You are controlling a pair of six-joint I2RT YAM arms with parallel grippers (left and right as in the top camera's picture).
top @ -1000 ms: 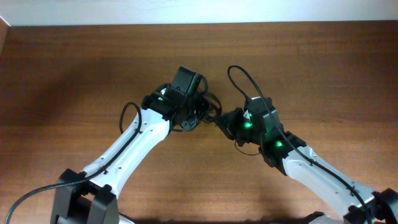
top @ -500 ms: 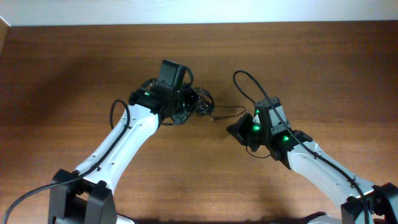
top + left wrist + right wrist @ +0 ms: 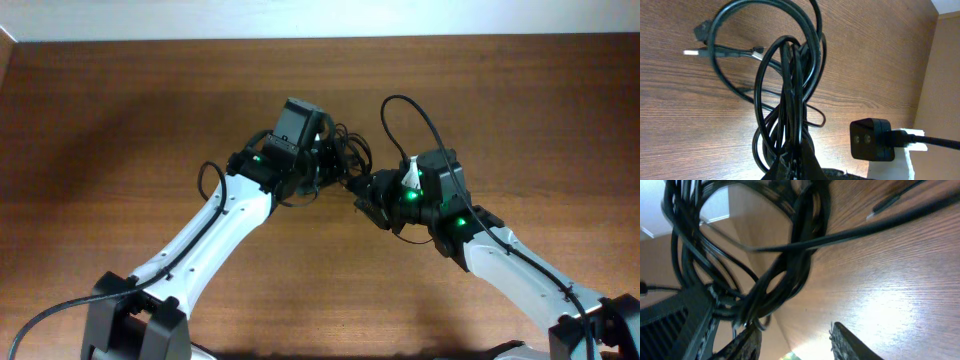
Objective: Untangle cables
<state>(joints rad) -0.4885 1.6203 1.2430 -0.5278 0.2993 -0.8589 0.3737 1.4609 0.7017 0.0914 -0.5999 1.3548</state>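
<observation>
The cables point(image 3: 347, 157) form one knotted black bundle at mid-table, between the two arms. My left gripper point(image 3: 328, 166) is shut on the bundle. In the left wrist view the cables point(image 3: 790, 85) rise from the closed left gripper point(image 3: 792, 162) in long loops, with two small plug ends point(image 3: 701, 34) hanging above the wood. My right gripper point(image 3: 364, 193) is close on the bundle's right side. In the right wrist view the right gripper point(image 3: 795, 340) is open, and the cables point(image 3: 785, 280) hang just beyond its left finger point(image 3: 742, 345). Nothing lies between the fingers.
The brown wooden table point(image 3: 120, 120) runs to a white wall point(image 3: 300, 18) at the far edge. A thick black robot cable point(image 3: 405, 110) arcs above the right arm. The right arm's black camera block point(image 3: 871, 139) sits near the bundle in the left wrist view.
The right gripper has opened, letting go of the strand it was pulling taut. The left arm has swung back right with the bundle still held.
</observation>
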